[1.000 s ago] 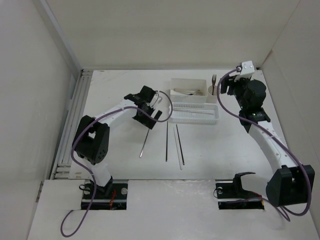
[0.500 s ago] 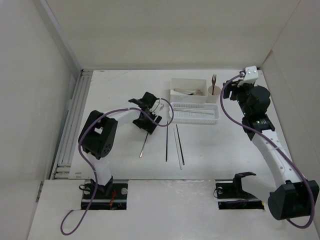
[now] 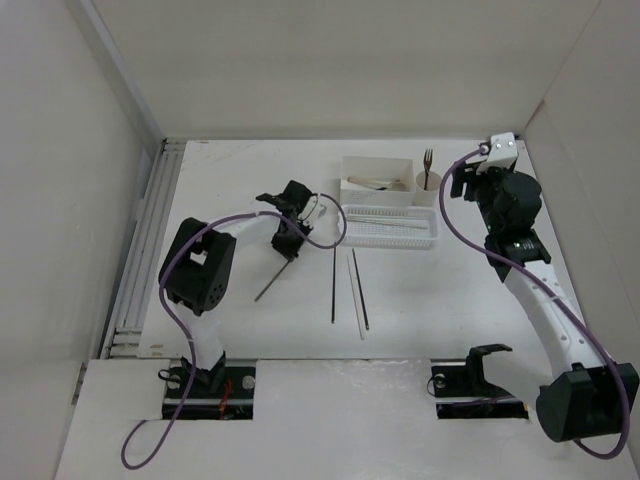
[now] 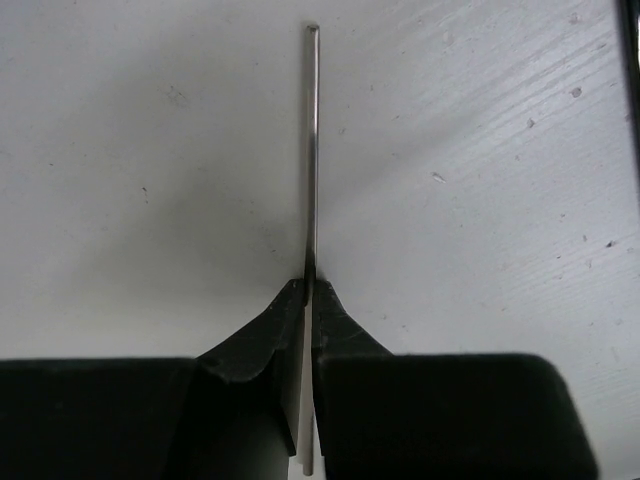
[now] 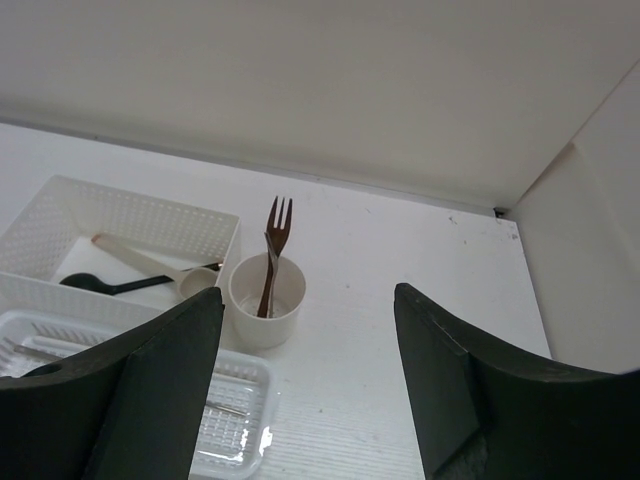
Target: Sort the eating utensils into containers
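Observation:
My left gripper (image 3: 287,240) is shut on one end of a thin dark chopstick (image 3: 268,284), which slants down-left over the table. In the left wrist view the chopstick (image 4: 312,150) runs straight out from between the closed fingertips (image 4: 290,300). Three more chopsticks lie side by side: a dark one (image 3: 333,285), a pale one (image 3: 354,297) and another dark one (image 3: 361,292). My right gripper (image 5: 308,300) hangs open and empty, near the small cream cup (image 5: 265,305), which holds a dark fork (image 5: 276,225). The white box (image 5: 150,215) contains a dark spoon (image 5: 100,285) and a pale spoon (image 5: 140,262).
The low perforated tray (image 3: 390,243) sits in front of the box (image 3: 378,163), with thin silvery pieces lying in it. The cup (image 3: 428,192) stands right of the box. White walls close in the table at the left, back and right.
My left gripper has closed on the chopstick's upper end, and the chopstick's free end has swung out to the left. The right arm has shifted slightly right, its jaws still open.

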Robot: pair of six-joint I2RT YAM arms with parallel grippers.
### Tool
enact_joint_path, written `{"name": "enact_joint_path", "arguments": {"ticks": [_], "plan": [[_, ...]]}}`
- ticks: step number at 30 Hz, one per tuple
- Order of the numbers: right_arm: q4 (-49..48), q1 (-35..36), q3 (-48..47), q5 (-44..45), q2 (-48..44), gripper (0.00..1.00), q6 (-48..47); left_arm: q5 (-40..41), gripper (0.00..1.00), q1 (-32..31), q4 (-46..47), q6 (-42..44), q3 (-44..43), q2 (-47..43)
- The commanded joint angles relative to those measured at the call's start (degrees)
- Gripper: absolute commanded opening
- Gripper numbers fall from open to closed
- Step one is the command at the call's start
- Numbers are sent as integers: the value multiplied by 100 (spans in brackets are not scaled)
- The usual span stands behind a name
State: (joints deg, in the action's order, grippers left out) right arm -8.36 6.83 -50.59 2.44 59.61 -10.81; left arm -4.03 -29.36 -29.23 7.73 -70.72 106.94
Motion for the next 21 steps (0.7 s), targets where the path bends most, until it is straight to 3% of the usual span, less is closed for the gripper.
{"name": "enact_joint_path", "arguments": {"ticks": [1,7,15,21], "plan": [[-87,38,-215,117,-20,74,-175,-142,0,176,-460,263,-222,241],[-87,38,-390,169,164,76,-281,342,0,177,-996,1055,-1286,179],[-87,-15,-443,169,270,76,-281,412,0,177,-1496,1187,-2147,301],[-87,-77,-505,423,165,76,-229,316,0,-341,-1989,1845,-3894,407]]}}
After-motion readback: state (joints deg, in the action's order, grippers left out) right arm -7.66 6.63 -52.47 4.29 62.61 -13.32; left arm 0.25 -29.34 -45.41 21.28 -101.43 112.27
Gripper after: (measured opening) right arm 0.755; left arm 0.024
